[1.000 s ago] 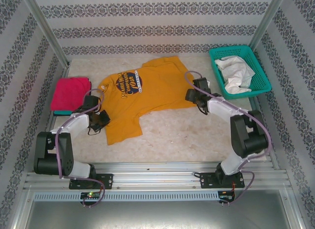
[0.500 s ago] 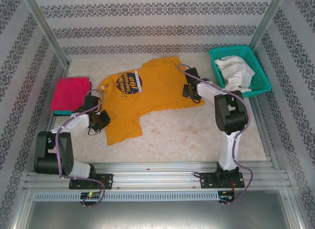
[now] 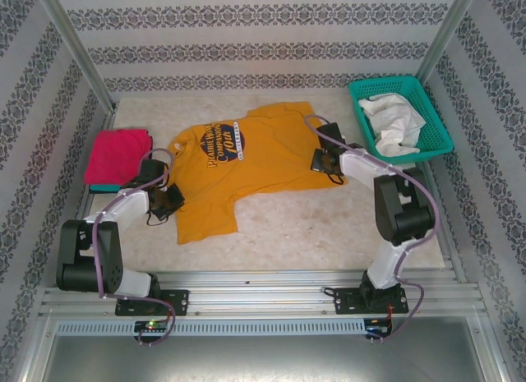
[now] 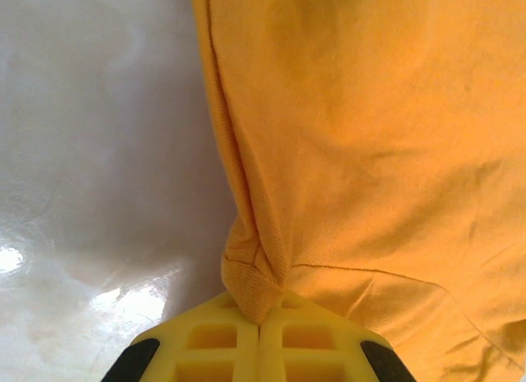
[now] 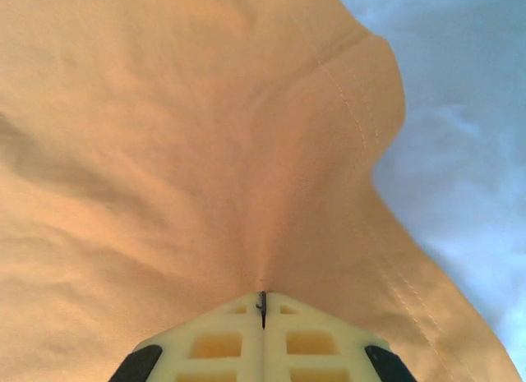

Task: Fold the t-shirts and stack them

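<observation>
Mustard-orange t-shirt [image 3: 255,164] — left gripper [image 4: 260,318] and right gripper [image 5: 262,305] both clenched on its edges — still lies on the table.

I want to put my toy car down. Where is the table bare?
The biggest bare patch of table lies in front of the orange shirt, left of the right arm. A thin strip runs behind the shirt, along the back wall. Crowded: the middle, with the shirt; the left edge, with the pink shirt; the back right corner, with the basket.
</observation>
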{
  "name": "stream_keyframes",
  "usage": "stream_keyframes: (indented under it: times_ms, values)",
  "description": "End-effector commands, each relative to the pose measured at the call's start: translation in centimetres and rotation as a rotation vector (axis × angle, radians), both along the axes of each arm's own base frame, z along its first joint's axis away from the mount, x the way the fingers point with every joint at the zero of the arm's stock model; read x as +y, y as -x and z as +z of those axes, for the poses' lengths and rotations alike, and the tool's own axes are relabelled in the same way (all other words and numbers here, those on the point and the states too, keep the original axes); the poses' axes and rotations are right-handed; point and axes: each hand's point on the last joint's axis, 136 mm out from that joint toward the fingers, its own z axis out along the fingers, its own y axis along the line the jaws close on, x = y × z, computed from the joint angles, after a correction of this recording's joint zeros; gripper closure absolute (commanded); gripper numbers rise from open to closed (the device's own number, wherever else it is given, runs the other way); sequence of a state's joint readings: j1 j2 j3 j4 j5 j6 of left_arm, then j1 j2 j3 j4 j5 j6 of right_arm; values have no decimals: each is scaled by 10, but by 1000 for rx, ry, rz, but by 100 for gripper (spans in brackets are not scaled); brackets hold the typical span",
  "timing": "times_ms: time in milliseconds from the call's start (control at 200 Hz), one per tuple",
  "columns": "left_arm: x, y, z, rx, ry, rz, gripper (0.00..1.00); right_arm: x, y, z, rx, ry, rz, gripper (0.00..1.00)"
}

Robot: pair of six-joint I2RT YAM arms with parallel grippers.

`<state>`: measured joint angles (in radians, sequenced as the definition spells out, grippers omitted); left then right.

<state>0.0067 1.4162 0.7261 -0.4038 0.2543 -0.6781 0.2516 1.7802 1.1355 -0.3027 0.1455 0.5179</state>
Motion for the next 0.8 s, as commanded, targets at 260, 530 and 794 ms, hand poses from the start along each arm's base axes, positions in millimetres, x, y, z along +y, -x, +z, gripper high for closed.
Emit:
stream_keyframes:
  times_ms: [260,530,794]
  values:
    - [-3,-4,2,-11,12,-8,100,-19,67,-9,-80,-47,-147,82]
    - [-4,-6,2,-10,22,-9,100,-14,66,-3,-72,-72,-87,100]
    - [-7,-1,12,-21,40,1,94,-44,83,-6,-26,-106,-187,54]
